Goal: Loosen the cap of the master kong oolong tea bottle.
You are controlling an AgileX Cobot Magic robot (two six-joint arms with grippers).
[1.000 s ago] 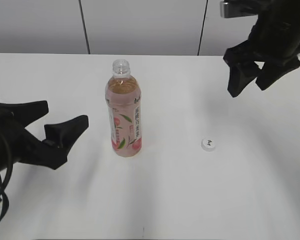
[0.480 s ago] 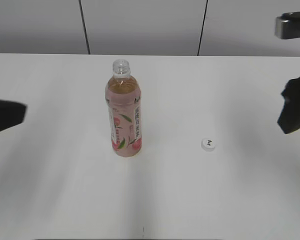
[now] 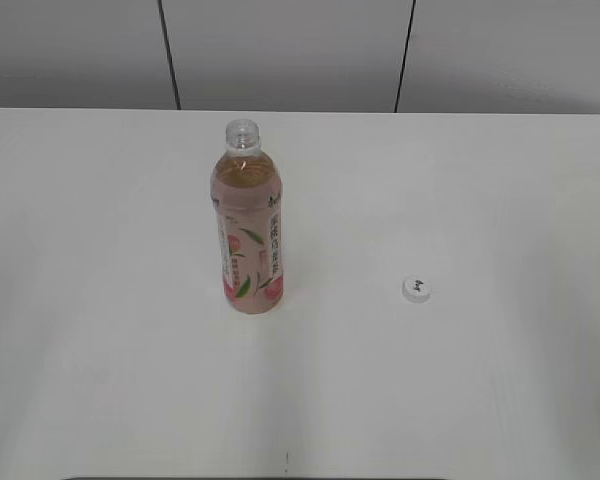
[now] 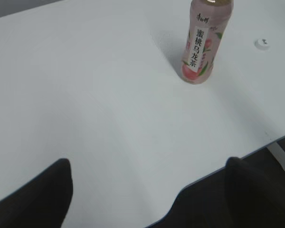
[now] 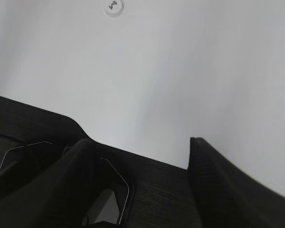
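Standing upright on the white table (image 3: 100,380), the master kong oolong tea bottle (image 3: 247,220) sits left of the table's centre, about midway between the far edge and the near one in the exterior view. Its neck is bare: the threaded mouth is open and amber tea fills it to the shoulder. The pink label with peach and leaf artwork faces the camera.

The cap (image 3: 416,289) lies flat on the table, well apart from the bottle, toward the right edge and about as far from the front edge as the bottle's base. Its top faces up, with a small dark mark visible on it.

Neither arm appears in the exterior view.

Left wrist view: the left gripper (image 4: 147,194) is held high above the table, its two dark fingers (image 4: 38,199) spread wide at the bottom corners of the frame, with nothing between them. The bottle (image 4: 203,42) stands far ahead toward the upper right, its white label strip of Chinese characters turned to this camera; its top is cropped out of the frame. The cap (image 4: 262,43) lies beyond it near the right edge of the frame.

Right wrist view: the right gripper (image 5: 147,185) is parted and empty, its fingers (image 5: 228,190) dark against the table and over the table's front edge. The cap (image 5: 113,6) shows at the top of the frame, far from the fingers. A dark floor or base fills the lower left.
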